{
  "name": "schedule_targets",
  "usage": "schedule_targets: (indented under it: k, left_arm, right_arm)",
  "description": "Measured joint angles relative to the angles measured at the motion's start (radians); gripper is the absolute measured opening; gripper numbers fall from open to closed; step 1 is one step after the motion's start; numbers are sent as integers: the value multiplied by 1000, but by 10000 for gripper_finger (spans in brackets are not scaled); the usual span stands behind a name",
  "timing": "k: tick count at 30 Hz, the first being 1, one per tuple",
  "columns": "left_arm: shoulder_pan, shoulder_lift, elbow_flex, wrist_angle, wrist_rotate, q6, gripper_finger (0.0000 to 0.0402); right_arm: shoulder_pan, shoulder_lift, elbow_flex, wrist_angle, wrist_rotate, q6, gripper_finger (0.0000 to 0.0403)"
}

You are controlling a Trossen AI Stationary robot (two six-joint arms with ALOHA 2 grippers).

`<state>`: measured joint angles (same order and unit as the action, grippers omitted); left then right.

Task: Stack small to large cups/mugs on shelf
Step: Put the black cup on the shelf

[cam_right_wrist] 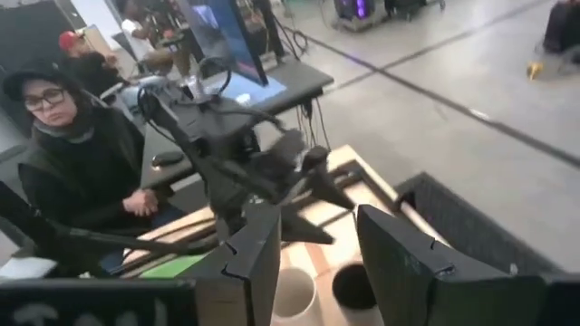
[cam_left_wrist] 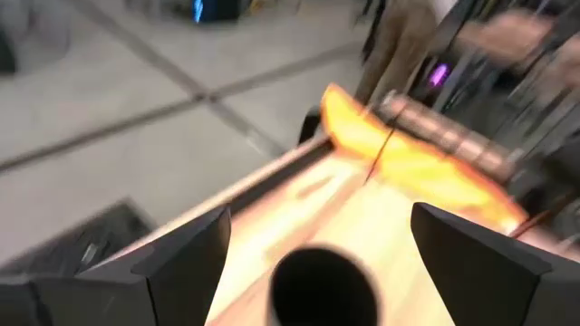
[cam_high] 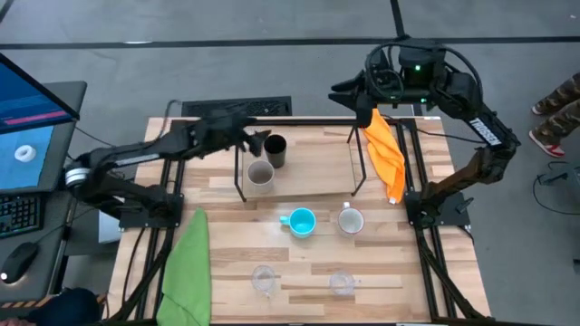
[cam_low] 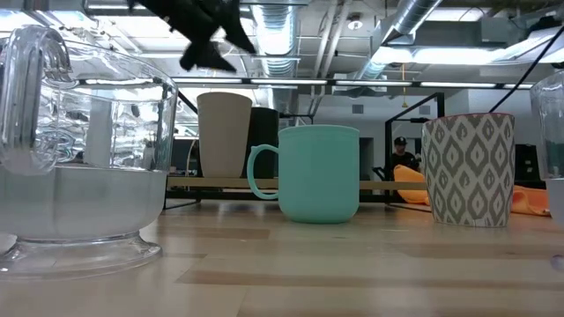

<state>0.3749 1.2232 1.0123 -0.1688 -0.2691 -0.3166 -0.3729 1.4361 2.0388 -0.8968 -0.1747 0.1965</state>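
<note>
Inspection of the counter [cam_high: 299, 272] from the high view, clock directions taken about its centre.

The shelf [cam_high: 299, 167] lies across the far side at 12 o'clock, wire uprights at both ends. On its left part stand the black cup [cam_high: 275, 150] and, just beside it toward the near edge, the grey-beige cup [cam_high: 260, 174]. An orange cloth [cam_high: 385, 156] hangs at the shelf's right end, about 2 o'clock.

The blue mug [cam_high: 301, 222] sits near the centre of the counter, with the patterned white mug [cam_high: 351, 220] just beside it at 3 o'clock. Two clear glasses stand near the front edge: one [cam_high: 263, 279] at 7 o'clock, the other [cam_high: 342, 282] at 5 o'clock. A green cloth [cam_high: 188, 267] lies along the left edge at 8 o'clock.

The left end effector [cam_high: 256, 139] hovers just above the black cup, fingers released and spread wide, grasping nothing. The right end effector [cam_high: 349, 91] is held beyond the far edge at 1 o'clock, fingers parted and empty.

A seated person [cam_right_wrist: 77, 154] appears in the right wrist view, off the counter.
</note>
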Motion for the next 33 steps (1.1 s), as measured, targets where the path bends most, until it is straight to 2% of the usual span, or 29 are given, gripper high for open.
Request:
schedule_targets:
  k: [5,9,13,16,22,25,29,33]
  left_arm:
    - [22,187,189,-239,28,47,334]
    - [30,311,366,-464,10,81,334]
    - [42,415,522,-680,-25,97,334]
    - [44,475,607,-777,-15,119,334]
    - [45,551,629,-816,50,141,333]
    - [46,566,629,-847,49,132,319]
    - [46,559,629,-860,36,132,277]
    - [46,554,629,-885,27,134,219]
  right_arm:
    - [14,-3,0,-65,0,24,169]
    - [33,-5,0,-87,0,25,169]
    - [52,-5,0,-87,0,25,169]
    - [61,-5,0,-87,0,24,169]
    - [66,-5,0,-87,-2,25,169]
    - [66,-5,0,-87,-3,25,169]
    - [66,-5,0,-86,-3,25,169]
    - [66,-5,0,-86,-4,25,169]
